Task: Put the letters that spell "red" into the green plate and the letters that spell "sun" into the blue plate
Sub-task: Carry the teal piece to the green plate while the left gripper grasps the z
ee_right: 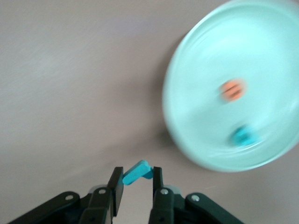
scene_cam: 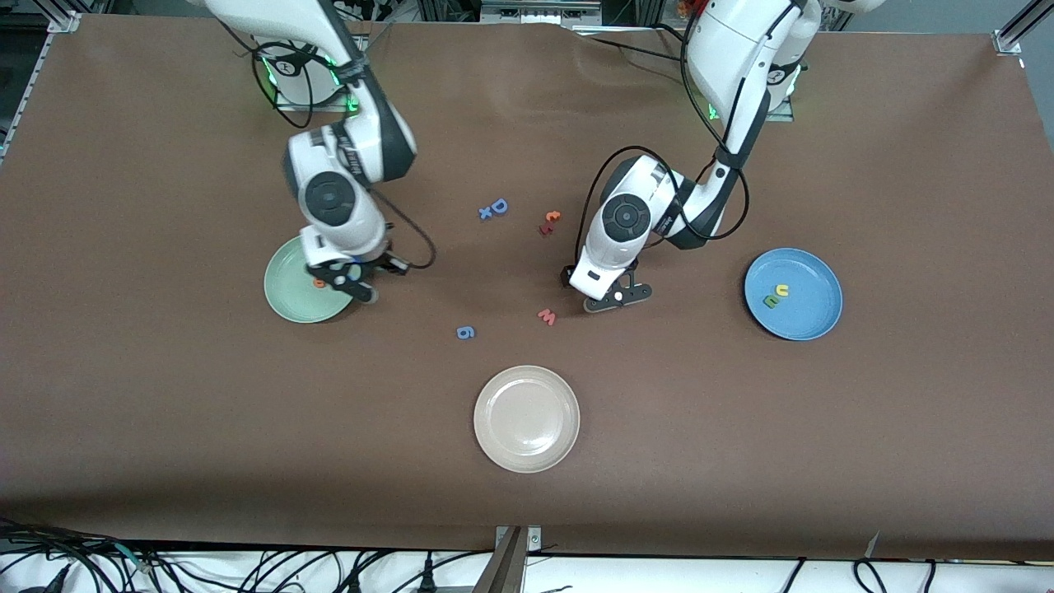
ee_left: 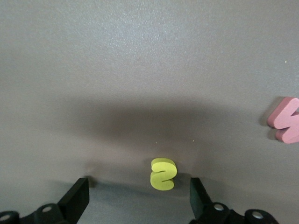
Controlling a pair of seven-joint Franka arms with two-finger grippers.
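Observation:
In the left wrist view, the yellow "s" (ee_left: 163, 174) lies flat on the table between the fingers of my left gripper (ee_left: 139, 187). That gripper is open and its fingers do not touch the letter. It hangs low beside the pink "w" (scene_cam: 547, 316). My right gripper (ee_right: 135, 179) is shut on the thin teal "r" (ee_right: 138, 170). It is at the rim of the green plate (scene_cam: 292, 298), on the side toward the table's middle. An orange "e" (ee_right: 232, 90) and a teal "d" (ee_right: 245, 135) lie in that plate. The blue plate (scene_cam: 811, 317) holds a yellow "u" (scene_cam: 781, 290) and a dark green "n" (scene_cam: 771, 301).
A cream-white plate (scene_cam: 526, 418) lies nearest the front camera, in the middle. A blue "6" piece (scene_cam: 465, 332) lies between it and the green plate. A blue "D" with a small "x" (scene_cam: 494, 208) and two orange-red pieces (scene_cam: 550, 222) lie nearer the bases.

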